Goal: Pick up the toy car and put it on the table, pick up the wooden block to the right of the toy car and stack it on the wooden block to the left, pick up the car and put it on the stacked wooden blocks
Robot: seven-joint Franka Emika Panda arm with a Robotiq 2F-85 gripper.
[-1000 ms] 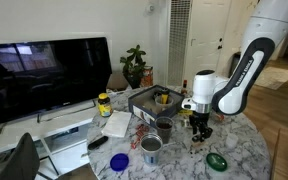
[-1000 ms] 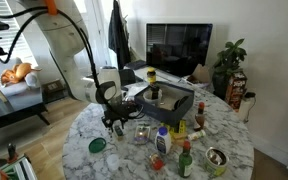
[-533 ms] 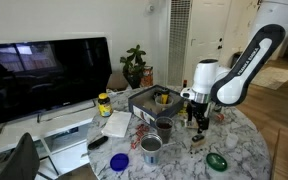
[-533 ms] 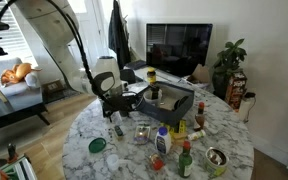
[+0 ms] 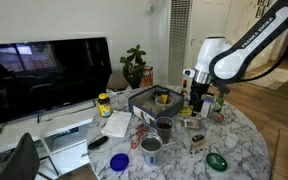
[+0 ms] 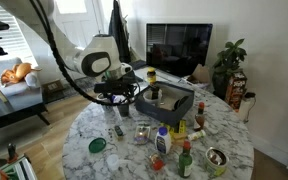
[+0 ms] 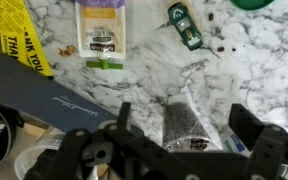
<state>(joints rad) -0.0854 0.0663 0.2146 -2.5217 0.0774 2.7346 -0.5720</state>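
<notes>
Well, the claw [image 7: 180,118] hangs wide open with nothing in it, high over the table [image 7: 264,70]. Farther off, the toy car [image 7: 187,25] lies alone on the marble, easy to grab, so I think that first job is done.

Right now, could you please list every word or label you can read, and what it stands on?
"THANK": black capitals on the yellow sheet, wrist view; its other print is cut off.
Packet: label too small to read.
Dark blue box side: faint script, illegible.
Bottles in an exterior view: labels too blurred.
</notes>
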